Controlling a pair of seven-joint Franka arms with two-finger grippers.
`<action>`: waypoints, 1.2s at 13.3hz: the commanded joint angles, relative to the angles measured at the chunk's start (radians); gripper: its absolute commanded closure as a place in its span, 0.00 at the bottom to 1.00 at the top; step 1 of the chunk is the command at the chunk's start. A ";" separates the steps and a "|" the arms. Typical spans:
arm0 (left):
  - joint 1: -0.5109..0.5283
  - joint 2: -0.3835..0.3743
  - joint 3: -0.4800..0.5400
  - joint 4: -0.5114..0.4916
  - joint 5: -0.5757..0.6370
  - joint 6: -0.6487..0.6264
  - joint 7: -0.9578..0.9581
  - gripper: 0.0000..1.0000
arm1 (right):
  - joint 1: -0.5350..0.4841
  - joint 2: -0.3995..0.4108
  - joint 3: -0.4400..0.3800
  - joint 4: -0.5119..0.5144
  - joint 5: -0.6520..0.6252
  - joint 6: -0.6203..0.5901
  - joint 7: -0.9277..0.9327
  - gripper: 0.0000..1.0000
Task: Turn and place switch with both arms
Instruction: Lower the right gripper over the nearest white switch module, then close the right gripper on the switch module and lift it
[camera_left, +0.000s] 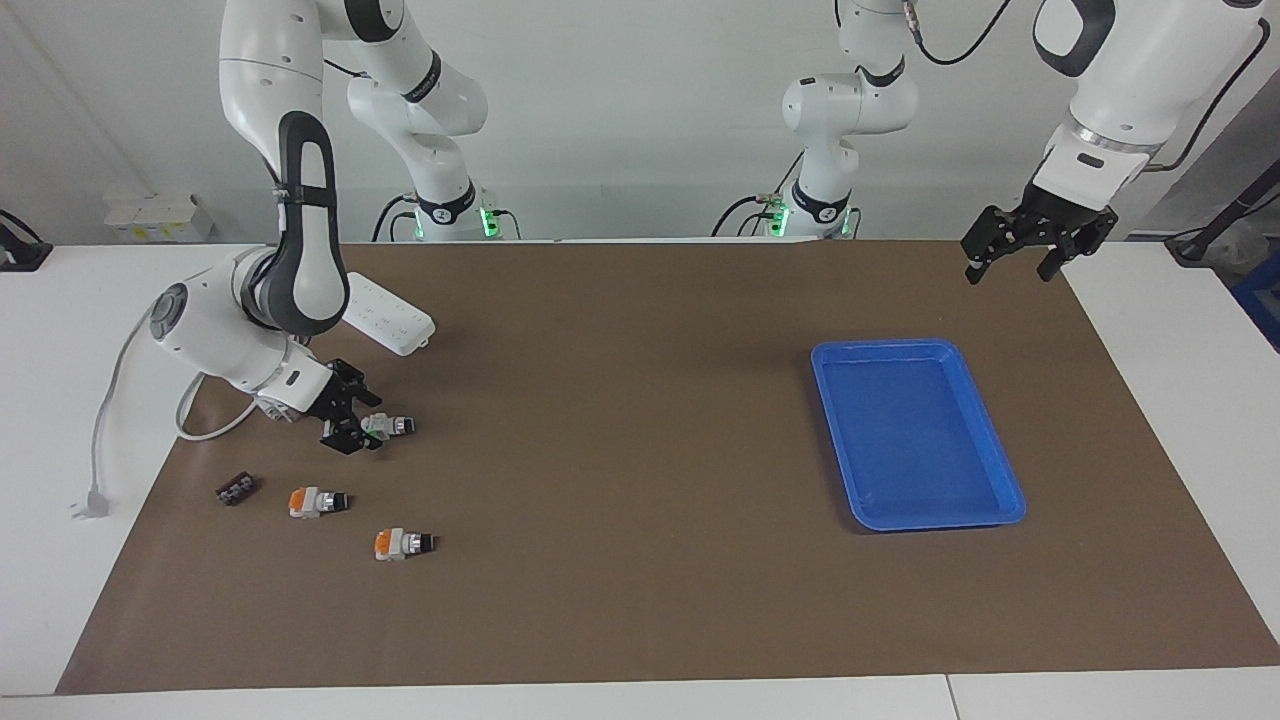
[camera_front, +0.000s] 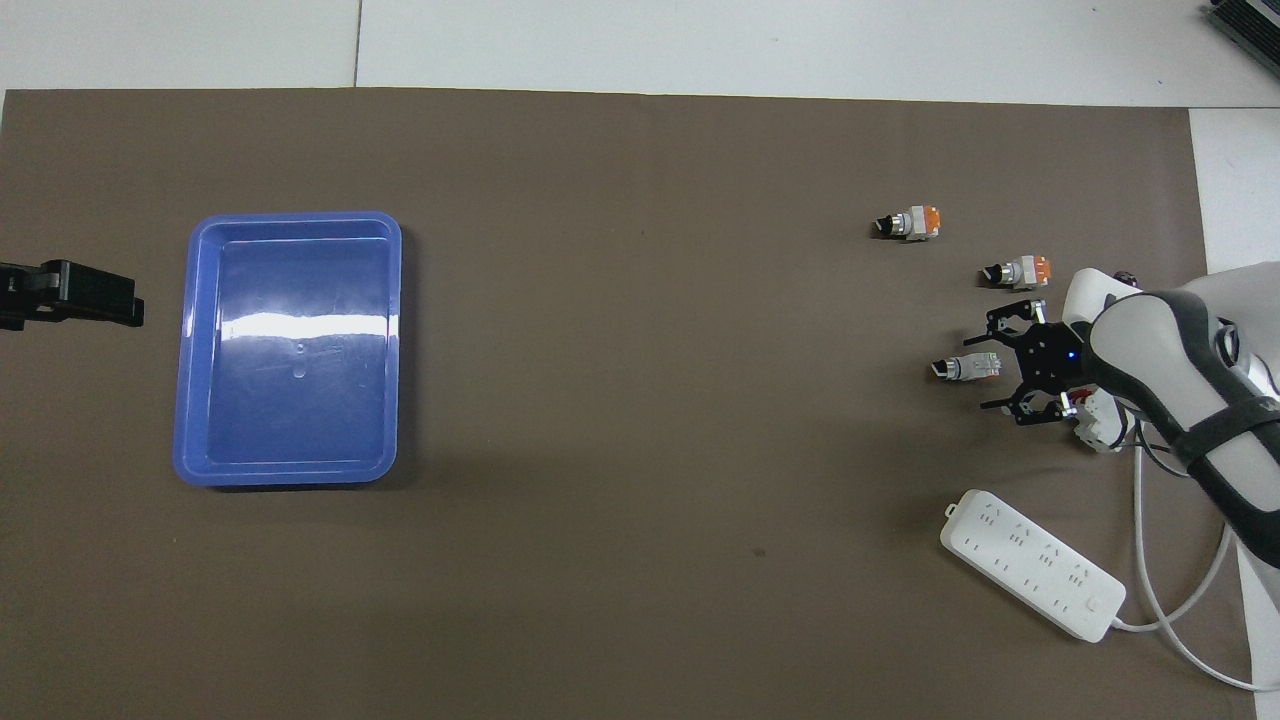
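Overhead view is showing the green-based switch (camera_front: 968, 367) lying on its side on the brown mat (camera_front: 640, 400) toward the right arm's end of the tabletop, its black knob pointing toward the blue tray (camera_front: 287, 347). The right claw (camera_front: 1008, 362) is reaching low around the switch's green end, its fingers spread and standing on either side of that end; I cannot tell whether they are touching it. Two orange-based switches are lying farther from the robots, one (camera_front: 1018, 270) near the right claw and one (camera_front: 908, 222) farther still. A white block with red parts (camera_front: 1098, 418) is sitting just beside the right arm's wrist, and a white power strip (camera_front: 1032, 565) is lying nearer to the robots. In the facing view a small black part (camera_left: 235, 489) is resting near the mat's edge. The left claw (camera_left: 1012, 262) is waiting in the air with fingers released, over the mat's edge at the left arm's end, well apart from the tray.
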 joint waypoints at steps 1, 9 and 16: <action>0.004 -0.014 0.000 -0.021 0.000 0.009 0.006 0.00 | -0.013 0.013 0.008 -0.005 0.052 0.014 -0.046 0.16; 0.004 -0.014 0.000 -0.021 0.000 0.009 0.007 0.00 | -0.026 0.020 0.007 -0.007 0.059 0.017 -0.046 0.19; 0.004 -0.014 0.000 -0.021 0.000 0.007 0.007 0.00 | -0.041 0.020 0.007 -0.007 0.064 0.011 -0.030 0.43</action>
